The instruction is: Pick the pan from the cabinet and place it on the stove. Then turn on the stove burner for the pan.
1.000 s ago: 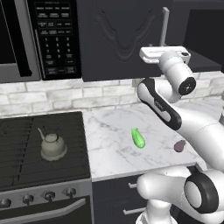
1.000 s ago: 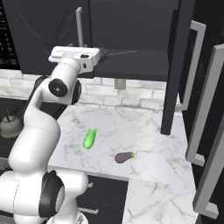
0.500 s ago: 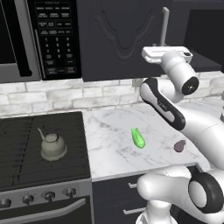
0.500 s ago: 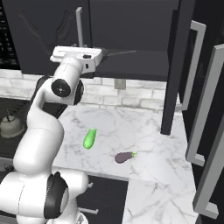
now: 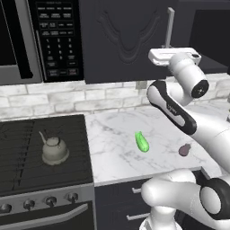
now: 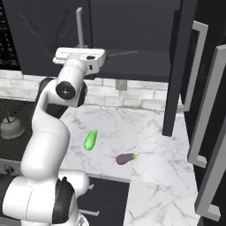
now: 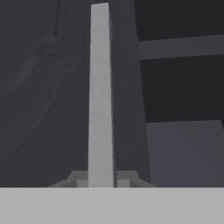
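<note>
Marble desk (image 5: 117,148) runs between the stove (image 5: 27,148) at its left edge and tall dark doors at its right, under a black cabinet (image 5: 126,40). Near the desk's middle lie a green cucumber (image 5: 142,142) and, closer to the front edge, a small eggplant (image 5: 184,150). A pale kettle (image 5: 54,149) sits on the stove grates. High against the cabinet, the gripper (image 7: 101,177) has its fingertips (image 7: 75,178) pinching the silver bar handle (image 7: 100,96) of the carved door. Beside that door the cabinet stands open, with a dark shelf (image 6: 137,66) inside; whether the pan lies there cannot be told.
</note>
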Controlling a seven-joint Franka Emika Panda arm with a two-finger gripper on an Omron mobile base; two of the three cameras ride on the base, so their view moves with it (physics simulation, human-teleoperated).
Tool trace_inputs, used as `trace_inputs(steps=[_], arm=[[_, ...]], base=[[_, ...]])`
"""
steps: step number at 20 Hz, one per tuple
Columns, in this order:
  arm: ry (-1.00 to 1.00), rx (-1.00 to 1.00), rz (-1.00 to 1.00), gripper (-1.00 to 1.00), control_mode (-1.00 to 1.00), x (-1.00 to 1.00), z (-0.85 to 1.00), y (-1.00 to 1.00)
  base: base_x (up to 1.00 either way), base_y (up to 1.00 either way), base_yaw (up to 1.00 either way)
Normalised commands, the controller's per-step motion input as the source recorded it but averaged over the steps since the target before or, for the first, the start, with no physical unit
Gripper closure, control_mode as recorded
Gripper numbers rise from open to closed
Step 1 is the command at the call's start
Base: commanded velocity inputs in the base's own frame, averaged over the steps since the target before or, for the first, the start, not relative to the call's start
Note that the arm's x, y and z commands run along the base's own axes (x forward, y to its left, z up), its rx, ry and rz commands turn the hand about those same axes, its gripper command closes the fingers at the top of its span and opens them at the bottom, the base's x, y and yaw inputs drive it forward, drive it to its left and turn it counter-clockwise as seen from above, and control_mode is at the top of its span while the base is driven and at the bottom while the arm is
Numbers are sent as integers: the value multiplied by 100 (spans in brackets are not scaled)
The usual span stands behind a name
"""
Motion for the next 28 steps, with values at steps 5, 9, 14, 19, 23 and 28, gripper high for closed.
trace_inputs(steps=[5, 9, 14, 19, 23, 28], arm=[[0, -1, 0, 100, -100, -54, 6, 11], [3, 0, 0, 100, -100, -64, 14, 22], [6, 0, 0, 100, -100, -68, 27, 35], [8, 0, 0, 100, -100, -69, 29, 43], [8, 0, 0, 100, -100, -65, 22, 45], [4, -1, 0, 100, -100, -58, 7, 45]], base=[[0, 0, 0], [0, 0, 0], [0, 0, 0], [0, 0, 0], [0, 0, 0], [0, 0, 0]])
